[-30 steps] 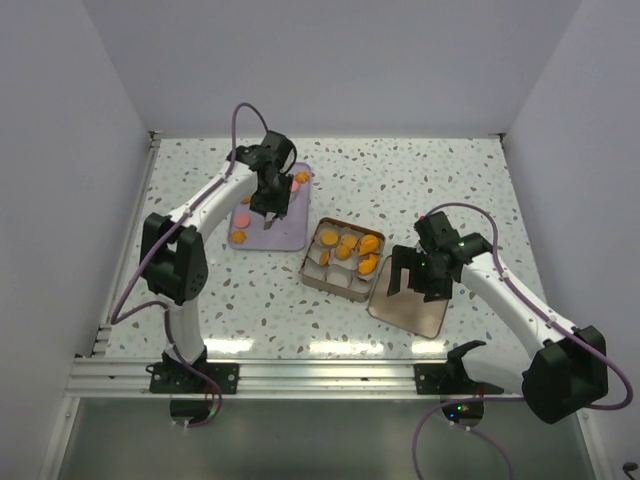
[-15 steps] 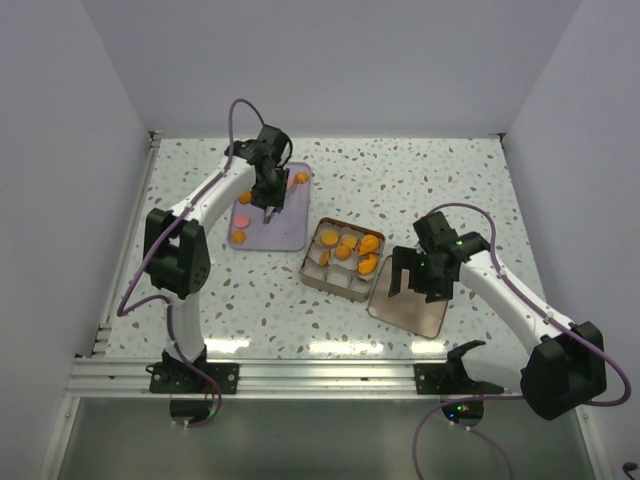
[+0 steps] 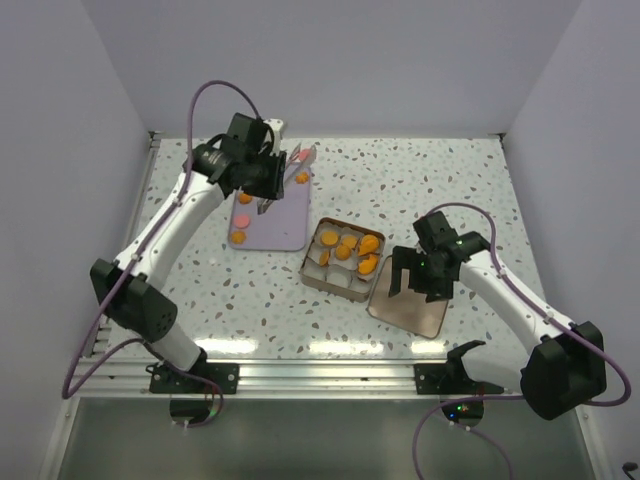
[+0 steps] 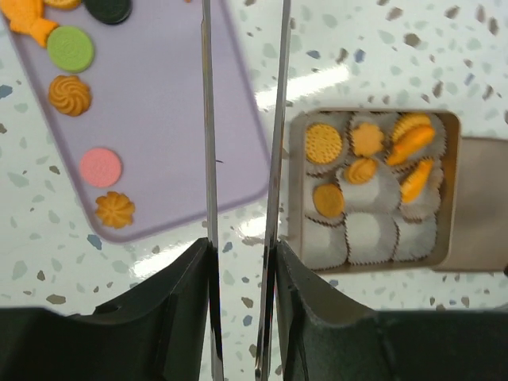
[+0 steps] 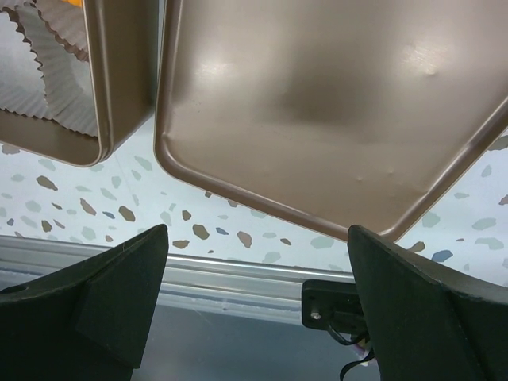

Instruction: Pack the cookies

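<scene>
- Cookies [image 4: 69,94]: flat swirls, rounds and stars, mostly orange, on the smooth lilac tray [image 4: 159,119]; more sit in pleated white paper cups [image 4: 371,234] inside the bronze metal tin [image 4: 294,238]
- Top view: tray at 10 o'clock of the tin, glossy lid [image 5: 317,103] at 4 o'clock
- Left gripper [image 4: 244,16]: narrow gap, thin-bladed tongs held
- Right gripper [image 5: 255,234]: spread wide, empty, over the lid
- Only the left wrist view shows green and black biscuits

Speckled white terrazzo table [image 3: 420,180], walled on three sides. Lilac tray [image 3: 275,228] lies flat at left-centre; brown square tin [image 3: 304,272] near its right edge, apart from it. Tin lid [image 3: 405,308] flat, just beside the tin's right side
</scene>
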Available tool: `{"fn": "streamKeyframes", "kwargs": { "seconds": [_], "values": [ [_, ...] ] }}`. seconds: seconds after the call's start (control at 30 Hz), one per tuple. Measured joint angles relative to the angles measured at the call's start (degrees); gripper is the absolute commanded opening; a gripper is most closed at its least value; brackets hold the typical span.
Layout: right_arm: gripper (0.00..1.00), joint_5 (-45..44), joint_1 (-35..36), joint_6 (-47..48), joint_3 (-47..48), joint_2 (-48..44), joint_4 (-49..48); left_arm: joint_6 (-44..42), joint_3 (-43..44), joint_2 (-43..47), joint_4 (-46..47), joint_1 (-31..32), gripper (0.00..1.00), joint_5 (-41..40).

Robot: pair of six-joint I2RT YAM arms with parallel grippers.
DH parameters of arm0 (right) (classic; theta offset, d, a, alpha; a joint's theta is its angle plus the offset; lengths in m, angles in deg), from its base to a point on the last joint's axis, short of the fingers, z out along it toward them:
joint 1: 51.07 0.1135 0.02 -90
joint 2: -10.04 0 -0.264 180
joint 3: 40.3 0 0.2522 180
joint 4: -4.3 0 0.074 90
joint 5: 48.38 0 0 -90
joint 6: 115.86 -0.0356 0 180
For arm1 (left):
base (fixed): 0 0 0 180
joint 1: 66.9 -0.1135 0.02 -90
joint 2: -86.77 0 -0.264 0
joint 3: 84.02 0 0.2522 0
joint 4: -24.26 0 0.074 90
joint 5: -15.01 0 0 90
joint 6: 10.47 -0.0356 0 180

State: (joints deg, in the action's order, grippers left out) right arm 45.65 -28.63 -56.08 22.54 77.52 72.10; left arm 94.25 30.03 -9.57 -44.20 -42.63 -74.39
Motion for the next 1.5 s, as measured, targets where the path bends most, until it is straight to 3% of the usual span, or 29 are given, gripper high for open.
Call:
{"fn": "streamKeyframes", "kwargs": {
  "seconds": [0.27,0.67,1.03,1.5],
  "values": [
    [0.99,0.35,0.00,0.28,5.31,0.52,0.74,-1.22,-12.04,14.86,-0.92,10.82,0.32,2.73],
    [0.99,1.51,0.00,-0.28,5.42,-1.44,0.59,-0.33,-19.02,27.28,-5.44,12.90,0.28,9.33],
    [0.99,4.50,0.00,-2.89,2.67,-1.53,-0.61,0.96,-29.73,28.59,-7.45,17.84,0.29,11.19],
    [0.99,4.74,0.00,-3.19,0.11,-2.14,-1.05,0.94,-31.85,26.60,-5.35,20.37,0.30,11.23]
  ]
}}
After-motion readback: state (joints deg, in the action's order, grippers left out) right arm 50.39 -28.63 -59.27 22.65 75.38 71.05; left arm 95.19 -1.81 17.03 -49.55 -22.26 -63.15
